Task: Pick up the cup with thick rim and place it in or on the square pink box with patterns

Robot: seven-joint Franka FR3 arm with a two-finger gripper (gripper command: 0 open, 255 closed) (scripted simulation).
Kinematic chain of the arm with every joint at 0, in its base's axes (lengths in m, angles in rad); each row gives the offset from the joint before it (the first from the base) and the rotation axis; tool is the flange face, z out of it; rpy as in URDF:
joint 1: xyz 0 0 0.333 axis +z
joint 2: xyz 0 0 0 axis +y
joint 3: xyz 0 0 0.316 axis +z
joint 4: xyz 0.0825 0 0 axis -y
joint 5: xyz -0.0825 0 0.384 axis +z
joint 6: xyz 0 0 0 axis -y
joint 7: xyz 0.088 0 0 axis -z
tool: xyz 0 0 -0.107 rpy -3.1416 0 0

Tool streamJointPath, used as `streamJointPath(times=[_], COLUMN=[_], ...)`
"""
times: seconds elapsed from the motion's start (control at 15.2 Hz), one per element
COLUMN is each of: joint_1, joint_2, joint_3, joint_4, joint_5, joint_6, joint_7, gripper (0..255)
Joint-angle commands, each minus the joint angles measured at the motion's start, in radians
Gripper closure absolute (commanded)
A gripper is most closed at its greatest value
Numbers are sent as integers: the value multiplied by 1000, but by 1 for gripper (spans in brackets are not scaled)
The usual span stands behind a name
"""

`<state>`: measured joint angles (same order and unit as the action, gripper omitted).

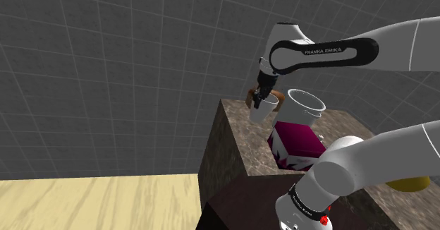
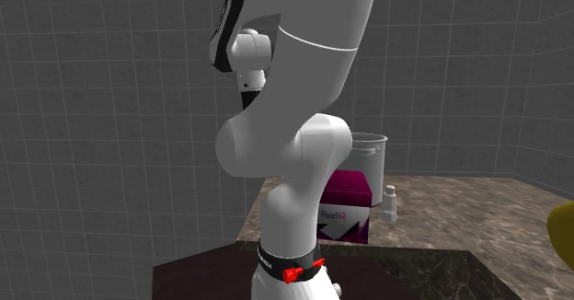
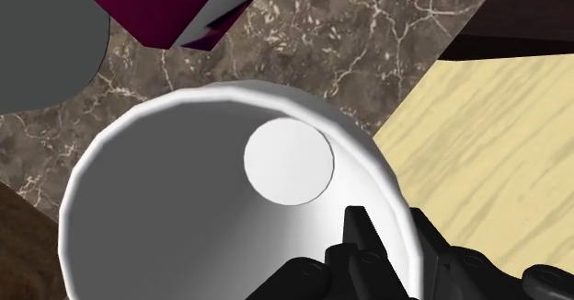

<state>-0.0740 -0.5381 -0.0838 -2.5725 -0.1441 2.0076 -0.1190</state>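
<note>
The cup looks stiff, light and smooth-walled, so it could slip; its thick rim is the sound place to hold. The gripper pinches that rim, one finger inside, one outside. Plain white and wide-mouthed, it tapers to a small flat bottom, just beside the box.

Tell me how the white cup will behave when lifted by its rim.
The white cup looks rigid and thick-walled, so it probably won't flex. The end effector pinches one side of the rim, so it may hang tilted. Its smooth wall could slip.
</note>
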Motion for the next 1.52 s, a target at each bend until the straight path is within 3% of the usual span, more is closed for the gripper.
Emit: streamJointPath(times=[0.0, 0.86, 1.45], joint_1=[2, 5, -77], joint_2=[-11, -41, -339], joint_3=[3, 12, -87], joint_4=[19, 171, 44], joint_5=[3, 14, -78], joint_6=[-30, -213, -366], joint_7=[0, -15, -160], gripper=[255, 255, 255])
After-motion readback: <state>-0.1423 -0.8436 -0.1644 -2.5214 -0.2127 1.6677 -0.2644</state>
